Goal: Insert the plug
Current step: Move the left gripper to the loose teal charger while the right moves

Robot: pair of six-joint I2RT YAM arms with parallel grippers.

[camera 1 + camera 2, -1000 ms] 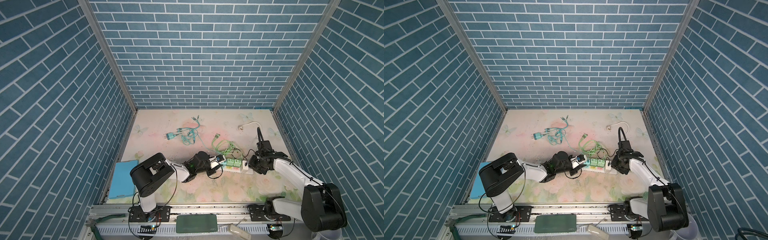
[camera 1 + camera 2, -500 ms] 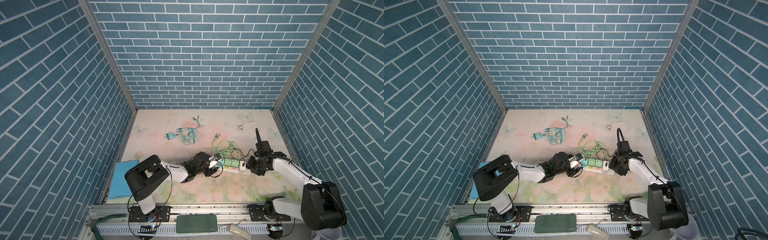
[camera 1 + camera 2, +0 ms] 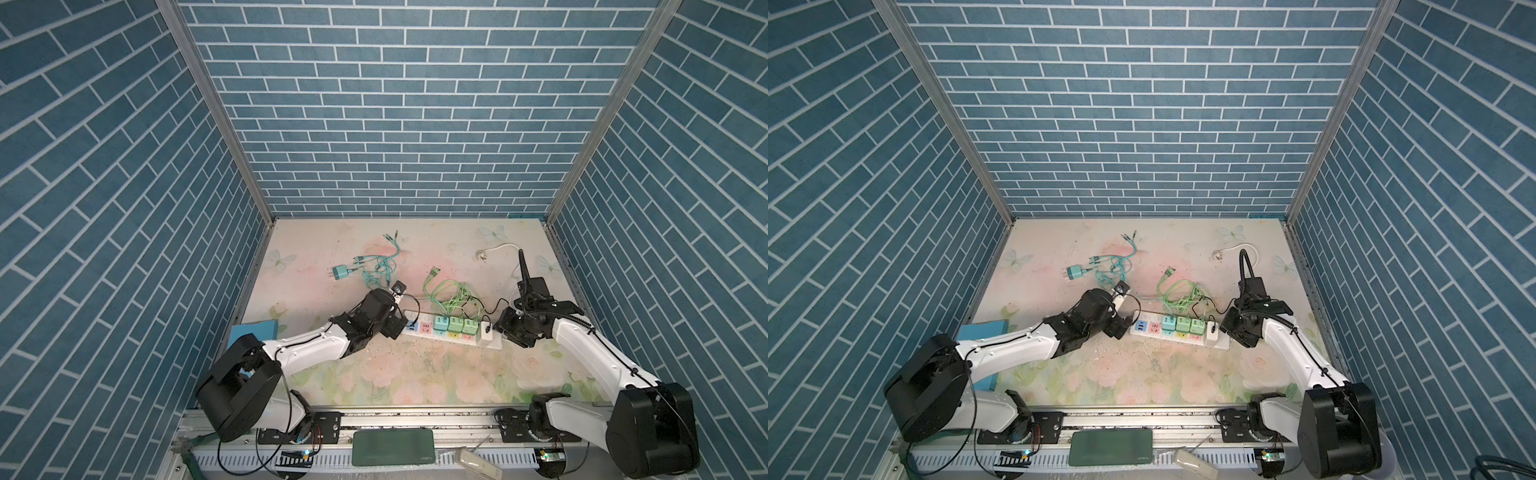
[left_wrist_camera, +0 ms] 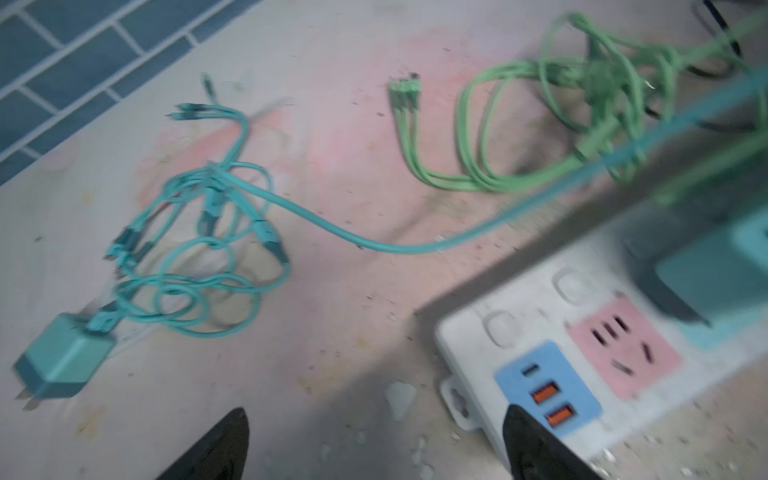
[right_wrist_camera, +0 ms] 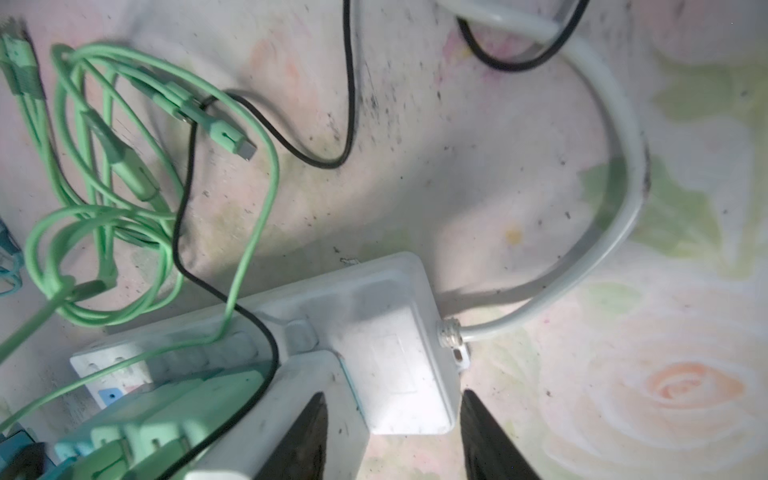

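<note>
The strip (image 3: 424,330) lies a bit toward 4 o'clock from the middle of the desk (image 3: 415,382), with its long side running 9 to 3. The teal plug (image 3: 439,323) is seated in it, right beside the pink socket (image 4: 623,349) on that socket's 3 o'clock side. Two green plugs (image 3: 455,324) and a white adapter (image 3: 486,330) are lined up further toward 3.

The left tool (image 4: 374,440) sits at the strip's 9 o'clock end, spread wide with nothing in it. In the left wrist view, one finger (image 4: 536,449) hangs over the blue USB block (image 4: 548,386). That view is pretty blurry, though.

The right tool (image 5: 390,432) straddles the strip's 3 o'clock end, with a finger on each side of the end cap. Honestly can't tell if it's pinching or loose.

A second plug (image 3: 340,273), also teal, lies loose at about 10 o'clock on the desk, with its cable (image 3: 380,266) bunched beside it. Green cables (image 3: 446,291) are tangled at the strip's 12 o'clock.
</note>
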